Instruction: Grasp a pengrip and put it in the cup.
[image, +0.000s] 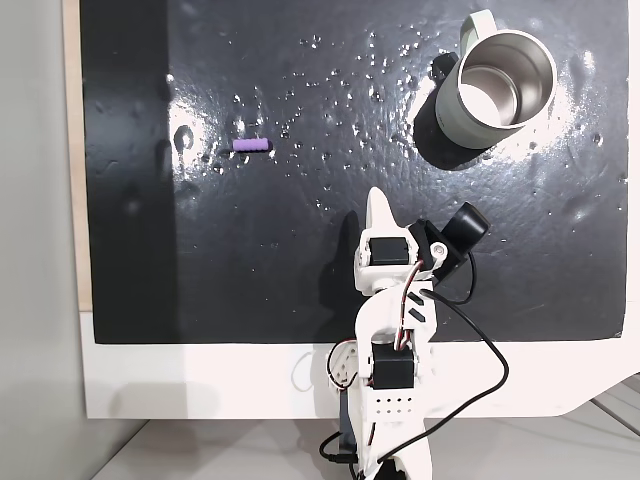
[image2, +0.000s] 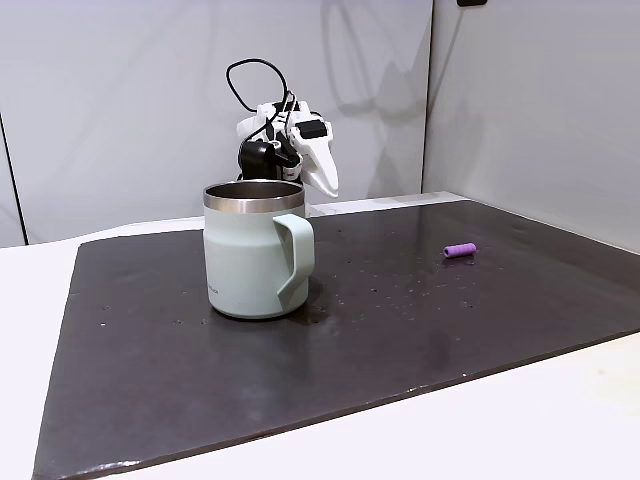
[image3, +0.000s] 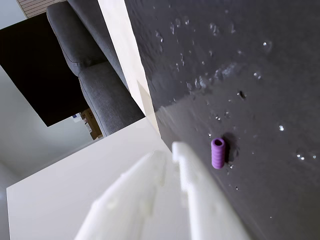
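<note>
The white desk (image: 200, 380) carries a large black mat (image: 300, 200) that is speckled with small shiny dimples. On the mat's upper right corner in a fixed view stands the cup (image: 492, 80), upright, its pale body topped by a steel rim; its shiny steel inside looks bare, holding nothing that can be seen. In a fixed view its loop handle (image2: 292, 262) faces the camera. The white arm (image: 390, 330) rises from the desk's near edge, and its hand (image: 378, 212) hangs above the mat with the two fingers pressed together, gripping nothing. The pengrip (image: 252, 145), a tiny purple tube, lies on its side on the mat, well apart from the cup and apart from the hand. In the wrist view the pengrip (image3: 218, 153) lies just beyond the hand's tip (image3: 178, 148).
</note>
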